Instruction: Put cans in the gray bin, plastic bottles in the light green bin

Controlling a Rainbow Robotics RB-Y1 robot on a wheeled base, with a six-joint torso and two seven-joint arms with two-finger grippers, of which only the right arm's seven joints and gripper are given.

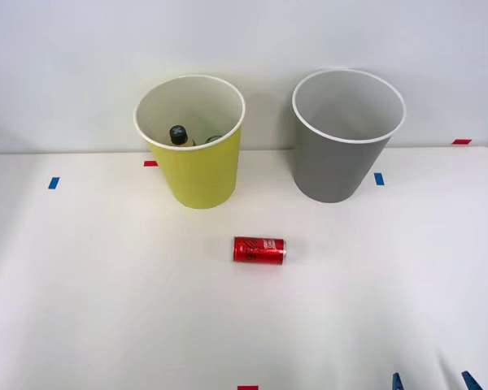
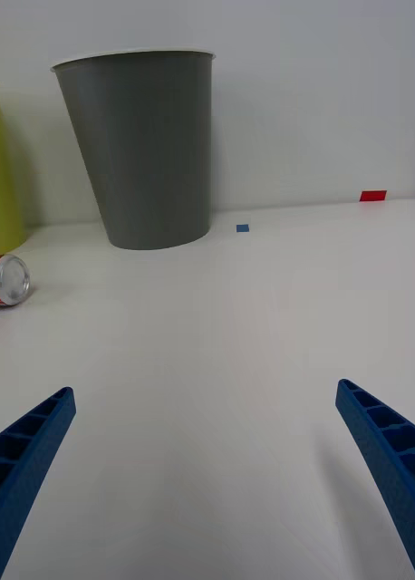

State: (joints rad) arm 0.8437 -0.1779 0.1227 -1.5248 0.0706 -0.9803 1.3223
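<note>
A lab test bench, by the look of it: a bare white table against a blank white wall, with small blue tape marks and red tape marks stuck on it ahead of the claw.

Only the bottle's capped top showed inside the light green bin; the frame's left edge cut my wrist view's can.
</note>
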